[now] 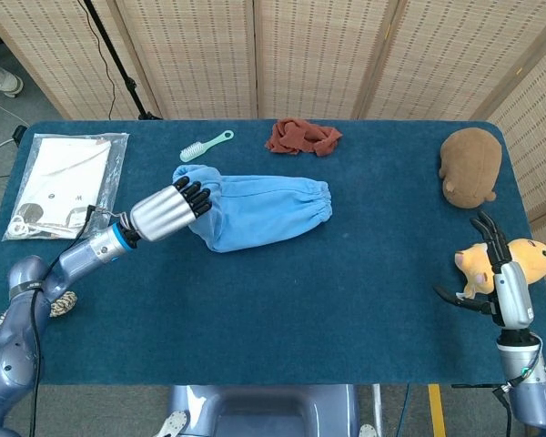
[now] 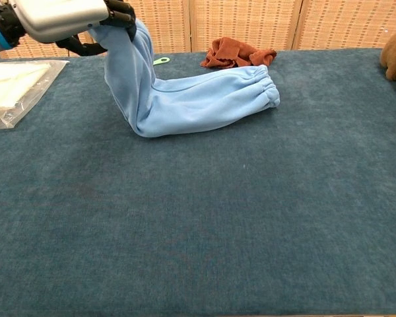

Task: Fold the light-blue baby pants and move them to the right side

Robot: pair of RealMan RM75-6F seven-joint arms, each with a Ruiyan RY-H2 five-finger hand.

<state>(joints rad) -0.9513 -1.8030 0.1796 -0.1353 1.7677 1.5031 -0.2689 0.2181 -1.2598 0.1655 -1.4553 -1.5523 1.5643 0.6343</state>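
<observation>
Chest view: left hand (image 2: 66,16) fingers clamp the pants (image 2: 198,99) waist end, raised off the counter (image 2: 251,218); right hand (image 1: 502,287) fingers apart.

Pants (image 1: 264,208) mid-table, rag (image 1: 302,137) behind, bag (image 1: 65,182) left — toys (image 1: 470,166) right.

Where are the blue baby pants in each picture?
Head view: the blue baby pants lie left of the table's middle, one end held by the left hand.
Chest view: the pants sit upper left, that end lifted up.
Shared landmark: the rust-red cloth just behind them.
</observation>
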